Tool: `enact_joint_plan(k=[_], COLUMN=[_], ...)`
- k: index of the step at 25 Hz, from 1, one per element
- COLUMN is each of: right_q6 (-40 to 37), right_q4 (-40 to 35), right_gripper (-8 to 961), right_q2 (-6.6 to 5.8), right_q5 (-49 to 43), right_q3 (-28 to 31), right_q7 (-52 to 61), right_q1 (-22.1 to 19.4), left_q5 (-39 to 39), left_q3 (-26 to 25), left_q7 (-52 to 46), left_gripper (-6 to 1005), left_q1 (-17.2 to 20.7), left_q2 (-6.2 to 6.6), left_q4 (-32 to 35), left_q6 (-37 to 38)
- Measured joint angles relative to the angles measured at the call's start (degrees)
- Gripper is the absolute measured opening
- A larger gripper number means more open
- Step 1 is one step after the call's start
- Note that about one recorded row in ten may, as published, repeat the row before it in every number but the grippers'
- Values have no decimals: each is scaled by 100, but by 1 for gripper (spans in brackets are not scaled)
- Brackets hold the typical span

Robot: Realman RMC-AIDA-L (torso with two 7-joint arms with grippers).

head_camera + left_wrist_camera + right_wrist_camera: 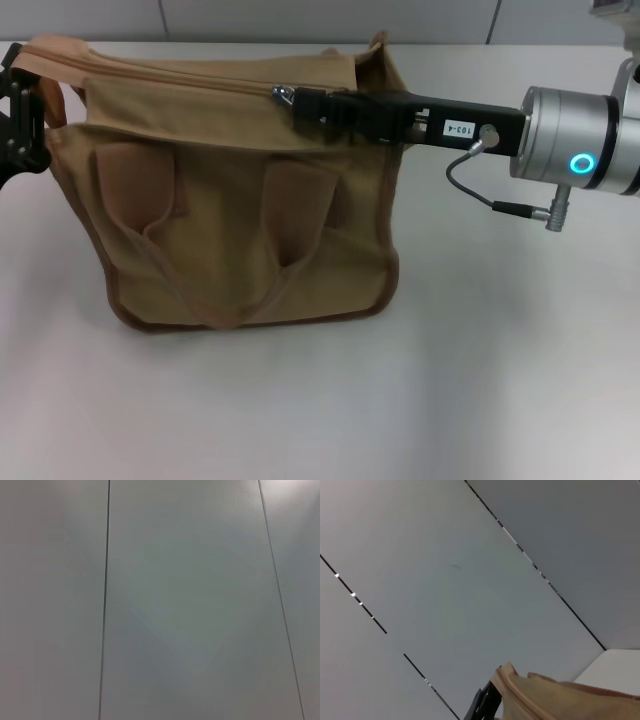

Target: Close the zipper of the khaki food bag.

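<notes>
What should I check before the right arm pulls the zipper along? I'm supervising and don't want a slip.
1. Right tool at the pull tab: ok.
2. Tab firmly pinched: cannot tell.
3. Left tool at the bag's left end, steadying it: ok, though its grip cannot be told.
4. Zipper path toward the left end unobstructed: ok.
5. Bag's top edge held up above the table: ok.
</notes>
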Motion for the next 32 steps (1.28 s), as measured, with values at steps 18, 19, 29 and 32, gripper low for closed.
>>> enact_joint_plan(k=[18, 19, 29, 32], right_q6=[1, 0, -125, -142], right_q4=[-297, -297, -360, -360], right_gripper=[8, 8, 8, 8], right_q2=[-24, -26, -29, -28], right_q5=[-2, -2, -2, -2], right_q3=[0, 2, 46, 47], right_q7=[78, 78, 118, 121], right_q1=[-327, -337, -478, -483], left_q5=[0, 0, 0, 0], left_q3=[0, 0, 0, 0], left_q7=[0, 0, 0, 0], left_gripper=[48, 48, 50, 50], left_q1=[0, 0, 0, 0], left_q2=[0, 0, 0, 0], left_q4=[0, 0, 0, 0], left_q6=[4, 4, 9, 7])
